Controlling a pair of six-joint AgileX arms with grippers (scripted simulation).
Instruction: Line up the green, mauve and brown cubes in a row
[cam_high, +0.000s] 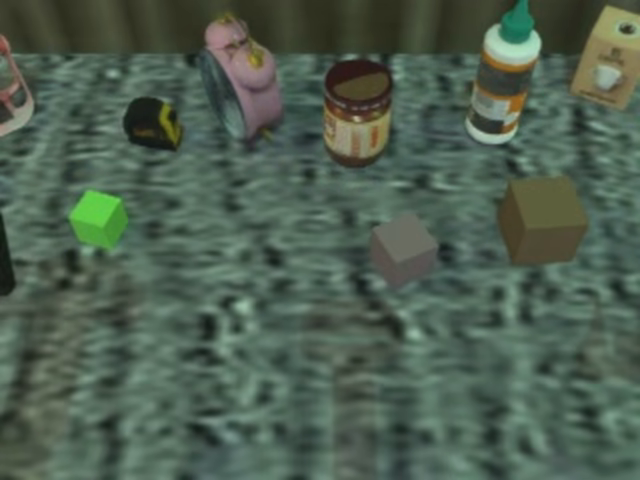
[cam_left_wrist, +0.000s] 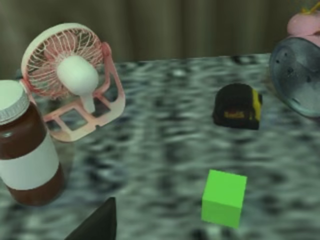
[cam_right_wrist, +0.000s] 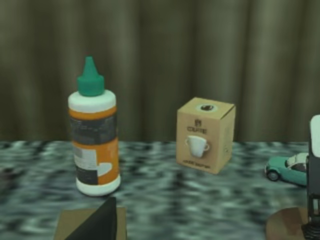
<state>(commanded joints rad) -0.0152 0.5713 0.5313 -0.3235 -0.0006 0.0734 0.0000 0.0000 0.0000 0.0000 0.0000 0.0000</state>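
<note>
Green cube (cam_high: 98, 219), mauve cube (cam_high: 403, 249), brown cube (cam_high: 541, 219) scattered, unaligned, none gripped; can't tell either claw's state.

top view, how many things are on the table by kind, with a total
Cubes: 3, green cube, mauve cube, brown cube
Jars: 1, jar
Bottles: 1, glue bottle
Clocks: 1, pink alarm clock
Tape measures: 1, tape measure
Cartons: 1, tan carton
Fans: 1, pink fan
Total: 9
</note>
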